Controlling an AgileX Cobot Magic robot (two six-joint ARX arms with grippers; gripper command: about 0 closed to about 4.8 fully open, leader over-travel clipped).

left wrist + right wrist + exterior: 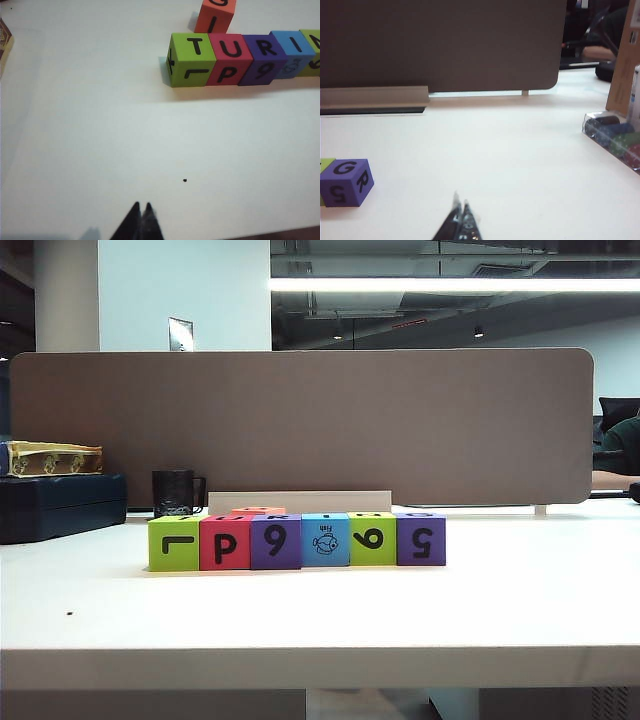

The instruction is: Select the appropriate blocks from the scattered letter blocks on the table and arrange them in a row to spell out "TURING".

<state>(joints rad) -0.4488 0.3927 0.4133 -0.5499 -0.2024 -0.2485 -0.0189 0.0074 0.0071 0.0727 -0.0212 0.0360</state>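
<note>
Both pincers are clenched and empty: the left pincer (141,212) hangs over bare counter (100,125) short of the row's green end, and the right pincer (461,212) is raised over open counter just beside the purple end block (345,182). Six letter blocks (297,540) stand touching in a row at mid-counter, well back from the front edge, tops reading T, U, R, I, N and G. A spare red block (215,15) lies just behind the row. Judgement: spelling appears complete; the next move calls only for keeping clear. Open room is ample toward the front edge and both sides.
</note>
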